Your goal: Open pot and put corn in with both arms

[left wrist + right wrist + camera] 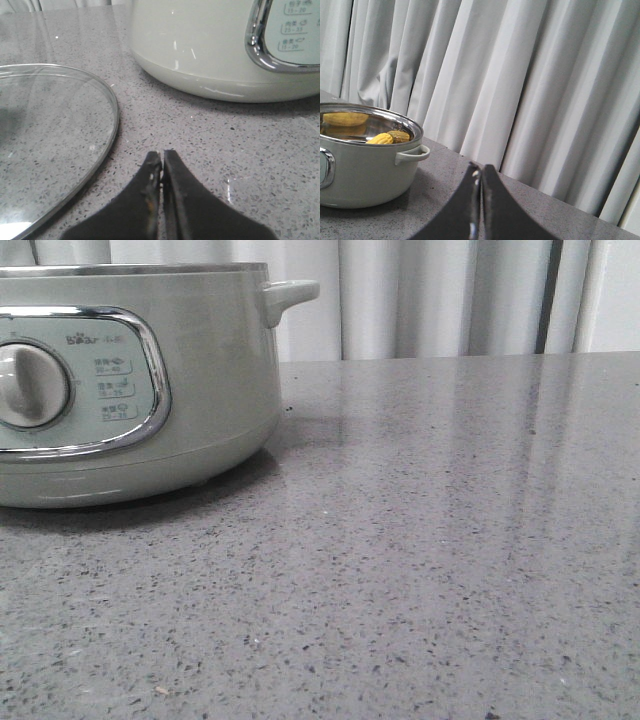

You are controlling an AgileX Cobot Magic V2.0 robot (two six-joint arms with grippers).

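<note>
The pale grey-green pot (200, 390) stands at the left of the front view, with its dial and "Bear" panel facing me; no lid shows on it. It also shows in the left wrist view (200, 45) and the right wrist view (365, 170). In the right wrist view the yellow corn (381, 139) lies inside the open pot, with yellow reflections on the steel wall. The glass lid (45, 145) lies flat on the counter beside the pot. My left gripper (162, 153) is shut and empty, low over the counter between lid and pot. My right gripper (480, 167) is shut and empty, away from the pot's handle (415, 154).
The grey speckled counter (430, 560) stretches to the right of the pot. Pale pleated curtains (520, 75) hang behind the counter's far edge. Neither arm shows in the front view.
</note>
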